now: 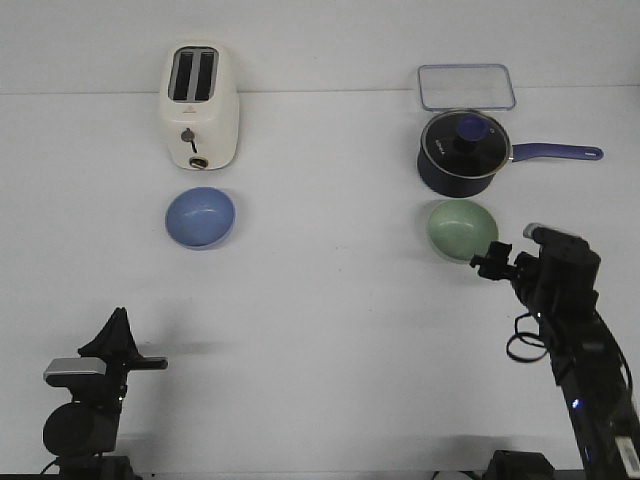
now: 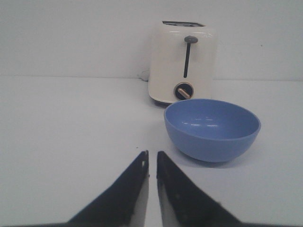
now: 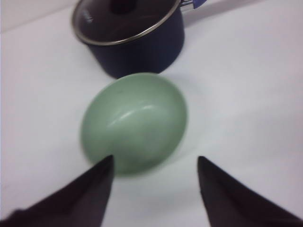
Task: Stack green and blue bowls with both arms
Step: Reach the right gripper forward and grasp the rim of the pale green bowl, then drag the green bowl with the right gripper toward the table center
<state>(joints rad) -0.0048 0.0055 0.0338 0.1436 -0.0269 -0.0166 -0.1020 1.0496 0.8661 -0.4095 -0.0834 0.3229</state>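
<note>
The blue bowl (image 1: 200, 217) sits empty on the white table just in front of the toaster; it also shows in the left wrist view (image 2: 212, 128). The green bowl (image 1: 462, 228) sits in front of the saucepan and shows in the right wrist view (image 3: 134, 121). My left gripper (image 1: 118, 335) rests shut near the front left, well short of the blue bowl; its tips (image 2: 152, 154) nearly touch. My right gripper (image 1: 490, 263) hangs open just in front and right of the green bowl, holding nothing, jaws wide apart (image 3: 155, 161).
A cream toaster (image 1: 198, 105) stands at the back left. A dark navy saucepan (image 1: 462, 152) with glass lid and long handle pointing right stands behind the green bowl. A clear rectangular lid (image 1: 465, 86) lies at the back right.
</note>
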